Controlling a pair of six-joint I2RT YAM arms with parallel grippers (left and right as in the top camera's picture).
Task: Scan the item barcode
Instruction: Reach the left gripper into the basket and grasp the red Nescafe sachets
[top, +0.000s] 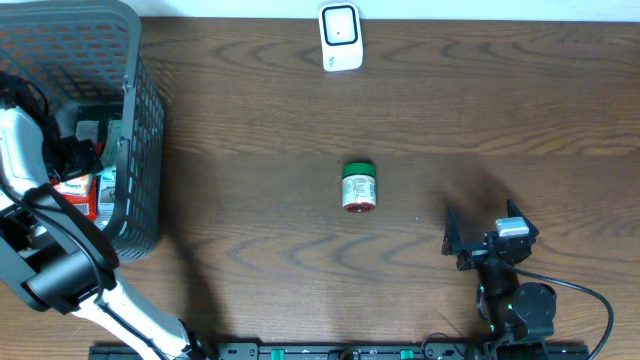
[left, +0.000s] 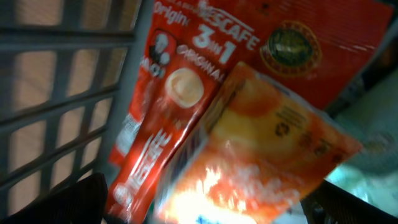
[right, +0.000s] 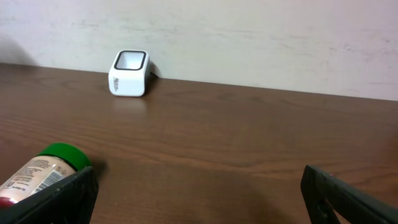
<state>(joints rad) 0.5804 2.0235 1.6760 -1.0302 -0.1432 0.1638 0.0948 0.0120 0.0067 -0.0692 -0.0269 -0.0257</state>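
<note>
Left claw (left: 211, 208): its dark fingertips sit in the bottom corners of the left wrist view. They are spread as wide as they go and grip nothing. The claw hangs inside the basket, just above the packets.
Orange packet: glossy orange foil pouch (left: 261, 143), blurred and washed by glare. It lies tilted on top of the red packet.
Red packet: flat red Nescafé 3in1 sachet pack (left: 180, 93) printed with a coffee cup. It is partly covered by the orange pouch and lies beside the basket wall.
Basket: grey plastic lattice basket (top: 140, 120) at the far left of the table.
Right claw (right: 202, 202): fingers fully apart and empty, low over the near right part of the table, facing the far edge.
Item: green-lidded cylindrical jar (top: 358, 187) lying on its side near the middle of the table, well apart from both claws. The lid points toward the far edge. A pale label with fine print wraps the body, and the base end is red. The print includes a barcode.
Scanner: white boxy barcode scanner (top: 340, 37) with a dark-framed window, upright at the far edge. It is well apart from the jar and roughly in line with it.
Table: dark brown wood-grain table (right: 249, 143).
</note>
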